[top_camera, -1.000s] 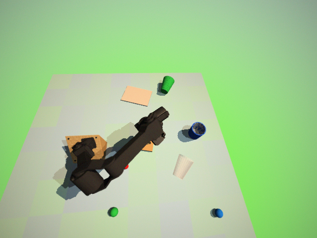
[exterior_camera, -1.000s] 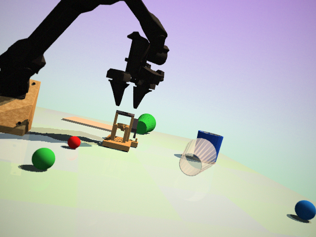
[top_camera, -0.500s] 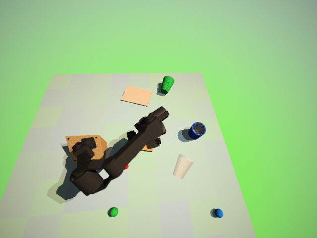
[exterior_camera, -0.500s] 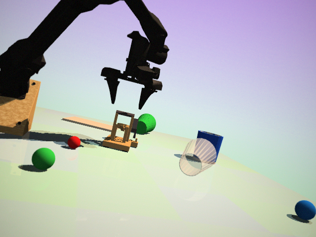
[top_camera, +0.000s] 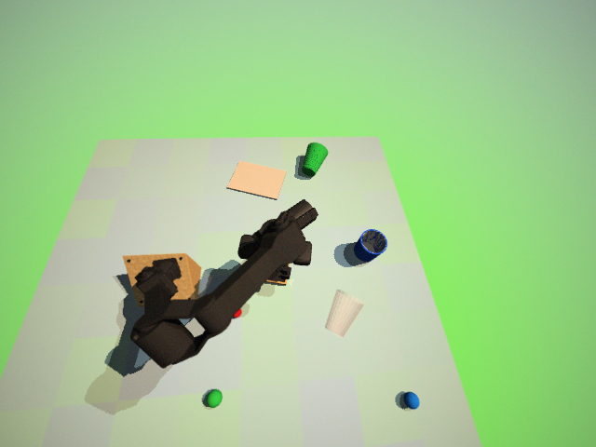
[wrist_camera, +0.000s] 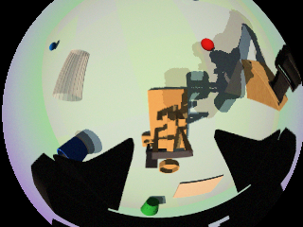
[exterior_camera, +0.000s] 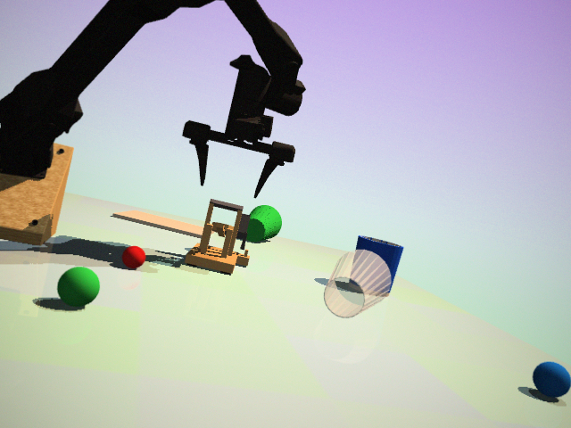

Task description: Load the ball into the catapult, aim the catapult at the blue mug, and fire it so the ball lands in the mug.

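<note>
The wooden catapult stands on the table, mostly hidden by the arm in the top view. Its round cup shows no ball. My gripper is wide open and empty above the catapult, its fingers pointing down. The blue mug stands upright, right of the catapult in the top and exterior views. A red ball lies near the catapult, partly hidden in the top view. A green ball and a blue ball lie farther off.
A pale ribbed cup lies on its side near the mug. A green cup lies beyond the catapult, near a flat tan board. A wooden block is under the arm's base.
</note>
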`<act>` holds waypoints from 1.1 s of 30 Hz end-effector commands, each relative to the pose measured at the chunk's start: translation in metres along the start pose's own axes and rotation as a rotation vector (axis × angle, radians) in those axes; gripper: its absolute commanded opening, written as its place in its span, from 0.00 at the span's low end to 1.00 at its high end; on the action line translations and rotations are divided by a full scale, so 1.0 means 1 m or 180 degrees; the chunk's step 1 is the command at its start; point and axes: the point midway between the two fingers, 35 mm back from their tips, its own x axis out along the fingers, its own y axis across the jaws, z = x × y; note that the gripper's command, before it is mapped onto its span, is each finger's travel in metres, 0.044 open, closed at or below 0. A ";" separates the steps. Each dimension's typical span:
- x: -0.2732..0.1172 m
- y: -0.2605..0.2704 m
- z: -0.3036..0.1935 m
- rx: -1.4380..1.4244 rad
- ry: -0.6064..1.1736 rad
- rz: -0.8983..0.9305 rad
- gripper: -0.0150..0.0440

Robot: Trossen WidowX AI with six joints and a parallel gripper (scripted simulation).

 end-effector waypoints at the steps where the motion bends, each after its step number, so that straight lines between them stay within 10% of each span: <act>1: 0.000 -0.001 0.000 0.0142 0.0004 -0.0014 1.00; 33: 0.077 0.000 -0.001 0.0142 -0.0002 -0.0011 1.00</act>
